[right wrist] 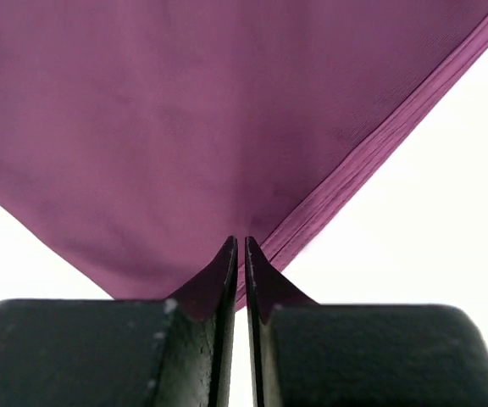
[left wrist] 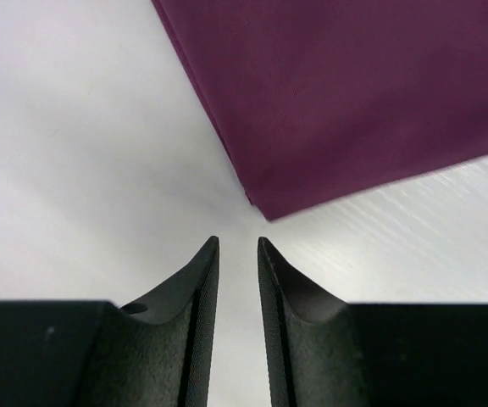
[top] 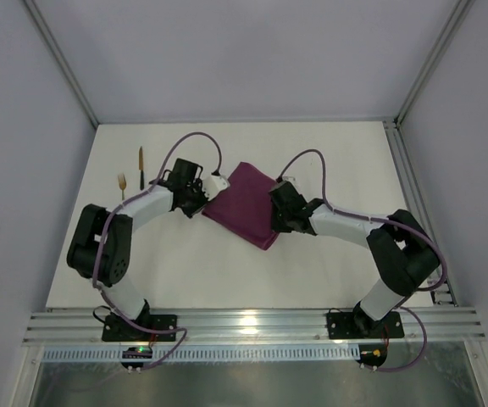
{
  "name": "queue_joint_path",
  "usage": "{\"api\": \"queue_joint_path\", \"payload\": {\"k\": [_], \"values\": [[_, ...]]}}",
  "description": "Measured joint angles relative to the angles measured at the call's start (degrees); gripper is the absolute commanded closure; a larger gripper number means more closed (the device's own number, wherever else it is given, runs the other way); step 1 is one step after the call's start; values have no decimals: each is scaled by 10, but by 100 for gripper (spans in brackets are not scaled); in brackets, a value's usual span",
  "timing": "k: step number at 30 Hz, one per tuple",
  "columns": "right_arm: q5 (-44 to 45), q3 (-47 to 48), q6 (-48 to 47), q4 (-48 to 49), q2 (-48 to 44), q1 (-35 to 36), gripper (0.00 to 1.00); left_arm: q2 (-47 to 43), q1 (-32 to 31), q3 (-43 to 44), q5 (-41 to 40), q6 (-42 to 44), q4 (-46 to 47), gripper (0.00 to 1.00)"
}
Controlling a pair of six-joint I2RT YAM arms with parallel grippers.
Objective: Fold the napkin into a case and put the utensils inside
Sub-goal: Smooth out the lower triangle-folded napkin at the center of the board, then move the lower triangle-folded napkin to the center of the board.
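The left arm [top: 102,244] bends at lower left. The fork [top: 123,181] and knife [top: 141,167] lie apart at upper left. The left gripper [left wrist: 237,243], jaws slightly parted and empty, faces a corner of the folded napkin [top: 242,203] at centre. The right gripper [right wrist: 241,242], jaws nearly together, meets its right corner; any pinch is unclear.

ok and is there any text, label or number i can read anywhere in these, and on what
None can be read.
The napkin is plain cloth.
The fork and knife are too small to show any mark.
The left gripper and right gripper show no lettering.
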Motion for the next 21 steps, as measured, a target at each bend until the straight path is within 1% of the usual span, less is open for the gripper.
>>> {"api": "queue_joint_path", "payload": {"k": [3,7,8,11,12,13,17,19,21], "values": [[9,34,-30,-37,-16,-8,84,-60,0,-5,5,-15,-43,72],[-1,86,-70,-52,-49,-1,66,-138,8,12,18,-39,-90,70],[-1,104,-83,-56,-50,7,57,-154,14,19,23,-48,-103,69],[-1,173,-122,-63,-23,45,44,-185,58,43,43,-72,-139,66],[-3,204,-137,-61,-1,60,42,-190,81,50,49,-80,-150,66],[-5,235,-153,-60,24,73,41,-195,105,54,54,-85,-158,63],[-14,361,-207,-70,146,114,41,-208,213,55,70,-106,-195,62],[-15,405,-226,-76,202,126,41,-211,262,55,81,-110,-215,62],[-14,431,-238,-85,243,134,41,-216,294,52,91,-112,-230,62]]}}
